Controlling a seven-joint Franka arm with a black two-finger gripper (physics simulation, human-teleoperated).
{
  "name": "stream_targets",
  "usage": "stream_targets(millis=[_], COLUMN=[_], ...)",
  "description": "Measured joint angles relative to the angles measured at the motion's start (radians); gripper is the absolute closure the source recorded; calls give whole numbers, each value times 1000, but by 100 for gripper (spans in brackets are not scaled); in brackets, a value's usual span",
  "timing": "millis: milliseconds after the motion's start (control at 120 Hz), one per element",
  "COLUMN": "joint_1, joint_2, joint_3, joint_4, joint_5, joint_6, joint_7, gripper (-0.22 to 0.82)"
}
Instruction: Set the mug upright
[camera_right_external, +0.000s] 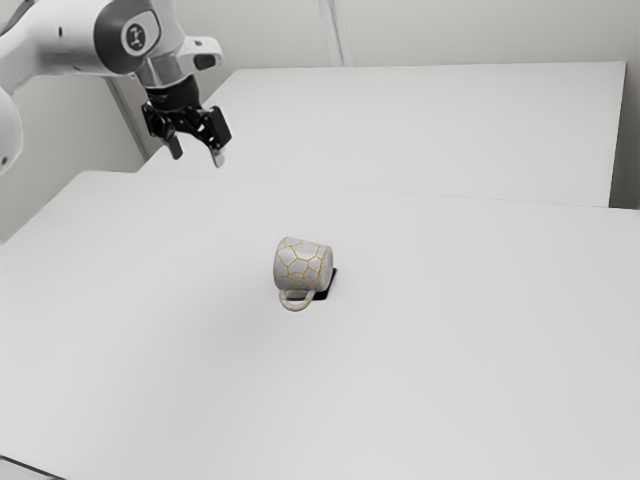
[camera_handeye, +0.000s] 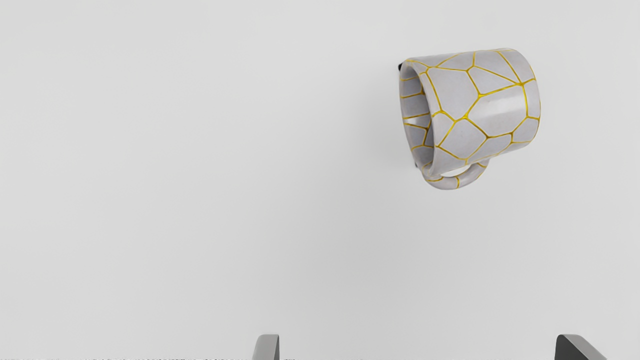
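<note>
lying mug (camera_handeye: 480, 110), seemingly on black patch (camera_right_external: 331, 284)

The mug (camera_handeye: 465, 105) looks like smooth glazed ceramic, with a soft shine along its side and gold-coloured veining. Beneath it, the white table (camera_right_external: 450, 350) appears smooth and matt. The robot arm (camera_right_external: 70, 42) has a smooth, plastic-looking white shell with a slight sheen, and the black gripper (camera_right_external: 197, 158) looks hard-surfaced.

No lettering can be read; the arm (camera_right_external: 62, 45) bears a small round emblem (camera_right_external: 136, 38), its mark unclear.
</note>
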Motion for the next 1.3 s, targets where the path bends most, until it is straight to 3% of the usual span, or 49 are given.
stream_targets(millis=[133,250,400,467,575,725,1300], joint_1=[-13,-111,-131,-133,-130,-128,-113], joint_2=[-13,-1,99,110,128,209,356], joint_3=[30,171,239,256,269,302,312], joint_4=[-21,-79,-99,-172,-258,-277,-275], joint_5=[-36,-174,-439,-557,-725,-872,-1073], joint_6=[3,21,40,64,102,147,263], joint_7=[19,31,59,82,130,208,407], gripper=[0,0,0,0,0,0,0])
